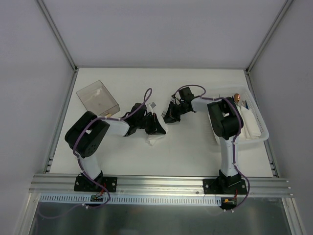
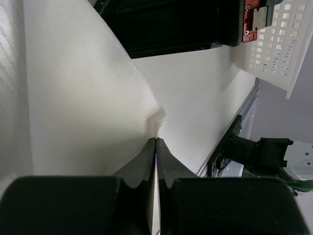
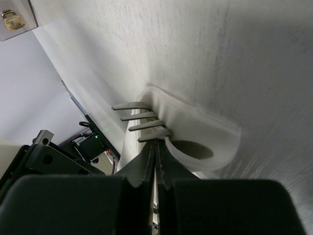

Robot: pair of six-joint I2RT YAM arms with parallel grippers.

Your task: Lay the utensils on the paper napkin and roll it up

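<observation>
The clear box point(image 1: 87, 89) near the bench's point(image 1: 195, 152) far left corner holds a small gold piece point(image 3: 13, 20). The white tray point(image 1: 262, 133) along the right edge holds a gold round item point(image 1: 237, 97) and white folded paper. Mid-bench, well apart from both containers and every edge, the paper napkin point(image 3: 200, 132) curls around a fork point(image 3: 137, 116) whose tines poke out. The left claw point(image 2: 155, 142) pinches a napkin fold, and the right claw point(image 3: 155, 144) is pressed together at the roll's edge.

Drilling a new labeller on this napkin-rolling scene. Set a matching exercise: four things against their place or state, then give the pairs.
Things:
1 box
2 tray
3 fork
4 left gripper

Place or state:
A tines poking out of the rolled napkin
B shut on a raised fold of the napkin
C clear, far left of the table
D white, perforated, at the table's right edge

Pairs: 1-C; 2-D; 3-A; 4-B
</observation>
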